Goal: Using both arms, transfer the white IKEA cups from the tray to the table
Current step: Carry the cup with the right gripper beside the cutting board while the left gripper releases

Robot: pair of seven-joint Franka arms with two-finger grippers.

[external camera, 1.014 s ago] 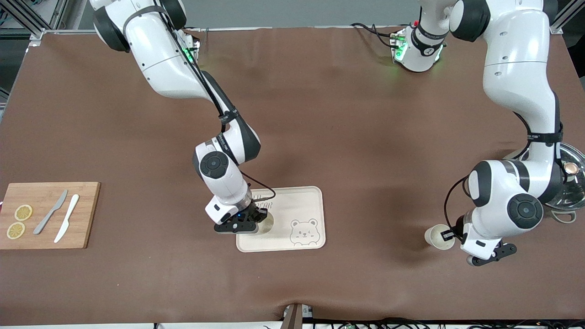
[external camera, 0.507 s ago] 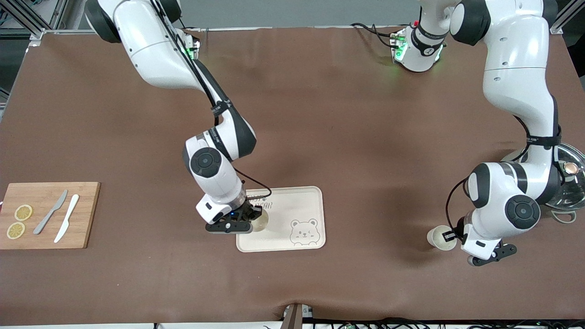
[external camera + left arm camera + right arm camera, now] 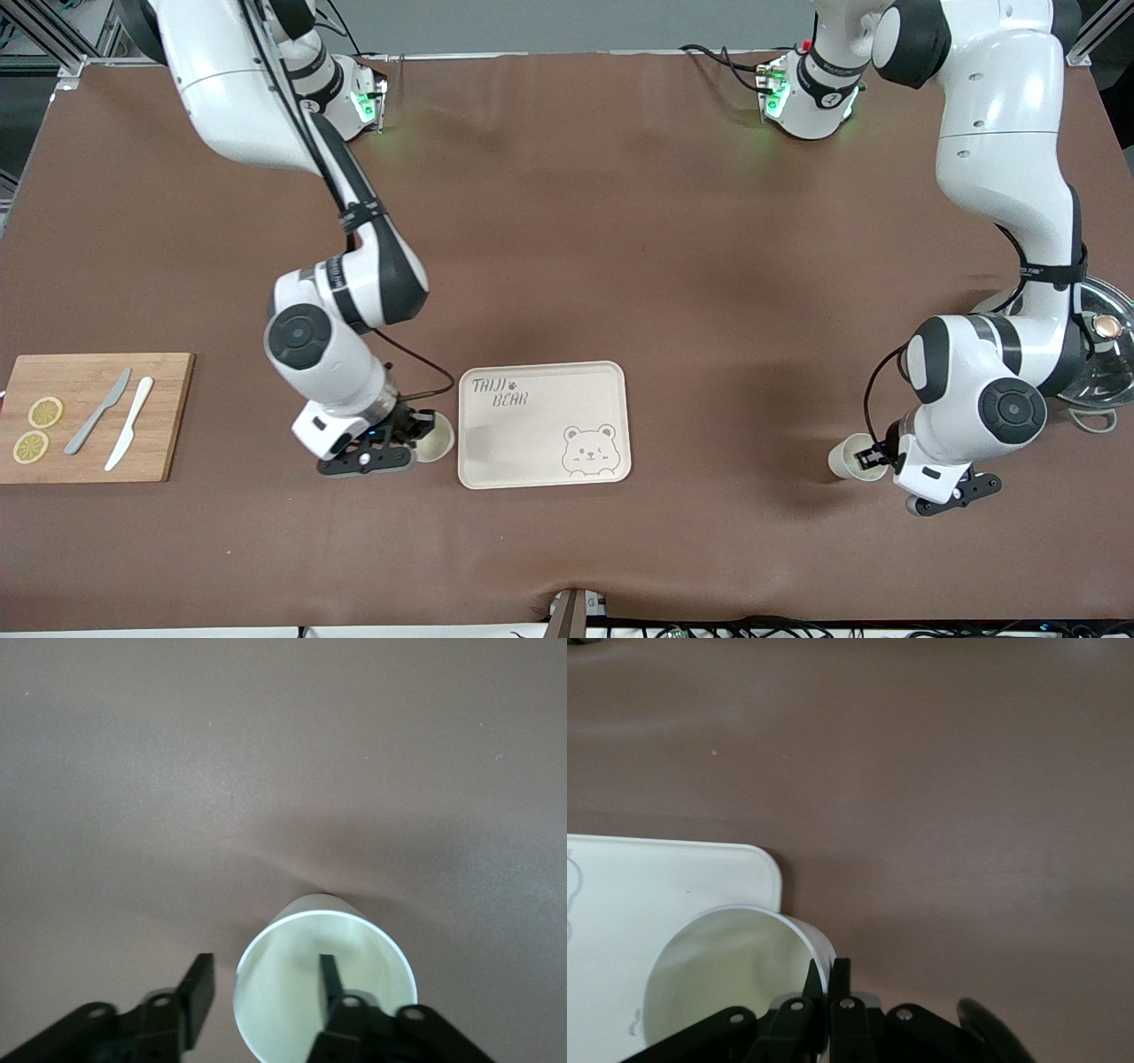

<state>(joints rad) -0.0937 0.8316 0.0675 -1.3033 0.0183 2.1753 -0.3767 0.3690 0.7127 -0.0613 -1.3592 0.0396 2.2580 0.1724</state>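
Cups: we see one cup (image 3: 435, 438) half hidden by the right end effector (image 3: 416, 437), pinched at its wall beside the tray (image 3: 542, 390); the left end effector (image 3: 873, 459), fingers spread, straddles another cup's (image 3: 850, 457) wall on the brown worktop (image 3: 691, 239).

A brown, faintly creased cover (image 3: 620, 221) is spread over the whole worktop (image 3: 567, 567). Grey aluminium framing (image 3: 53, 40) is seen at the corners nearest the arms' bases, with a plain grey floor (image 3: 549, 22) between them. Black cables (image 3: 797, 627) are strung along the worktop edge nearest the front camera.
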